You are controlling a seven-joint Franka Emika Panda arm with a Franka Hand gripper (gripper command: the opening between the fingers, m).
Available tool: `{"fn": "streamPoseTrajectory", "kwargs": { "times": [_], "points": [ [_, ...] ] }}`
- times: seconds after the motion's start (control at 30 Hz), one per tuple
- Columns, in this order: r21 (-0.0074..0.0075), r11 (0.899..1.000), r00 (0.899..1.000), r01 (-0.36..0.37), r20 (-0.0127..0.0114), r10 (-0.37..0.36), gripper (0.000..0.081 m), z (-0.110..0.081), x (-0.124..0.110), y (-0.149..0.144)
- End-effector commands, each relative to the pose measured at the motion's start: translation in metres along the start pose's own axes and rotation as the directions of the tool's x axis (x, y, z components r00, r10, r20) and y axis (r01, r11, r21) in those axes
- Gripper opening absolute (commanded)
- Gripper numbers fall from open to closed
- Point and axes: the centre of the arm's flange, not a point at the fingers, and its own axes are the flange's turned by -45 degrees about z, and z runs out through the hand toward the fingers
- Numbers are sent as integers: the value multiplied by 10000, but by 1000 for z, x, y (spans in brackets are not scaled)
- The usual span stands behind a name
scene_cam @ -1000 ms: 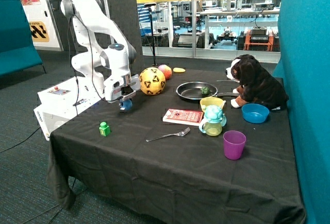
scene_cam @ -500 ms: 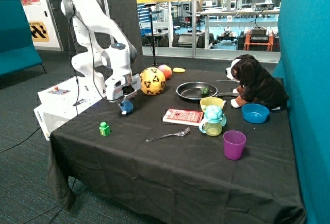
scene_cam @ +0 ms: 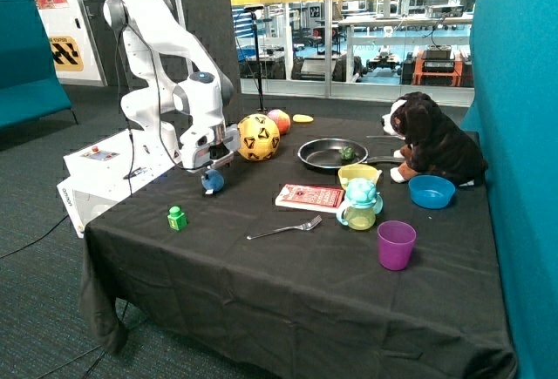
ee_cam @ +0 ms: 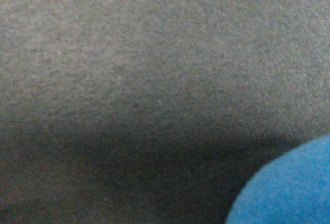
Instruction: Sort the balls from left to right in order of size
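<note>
Table: cloth-covered, robot arm at its far-left corner.
Gripper: directly above the small ball, which lies on the cloth near the table's left edge; the same ball shows at the wrist view's corner.
Football: behind and right of the small ball.
Mid ball: just behind the football.
Oval: right of the mid ball, at the back edge.
Pan: right of the football, a small round item in it.
Plush dog: right of the pan.
Bowl: before the dog.
Book: before the pan.
Fork: before the book.
Sippy cup: right of the book.
Cup: before and right of the sippy cup.
Block: before the small ball, near the left edge.
</note>
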Motion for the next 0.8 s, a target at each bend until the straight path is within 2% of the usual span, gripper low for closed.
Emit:
{"fn": "streamPoseTrajectory", "kwargs": {
  "times": [0.0, 0.33, 0.5, 0.57, 0.6, 0.7, 0.77],
  "points": [
    [23, 9992, 9992, 398, 43, -398, 808, -16, 6, -10],
    [26, 9957, 9957, 929, 41, -929, 808, -41, 15, -26],
    [28, 9875, 9875, 1573, 40, -1574, 808, -56, 16, -42],
    [29, 9824, 9824, 1869, 39, -1869, 808, -62, 16, -49],
    [31, 9735, 9735, 2286, 37, -2286, 808, -66, 15, -55],
    [32, 9642, 9642, 2652, 36, -2652, 808, -76, 14, -71],
    [34, 9514, 9514, 3081, 35, -3081, 808, -82, 13, -84]
  ]
}}
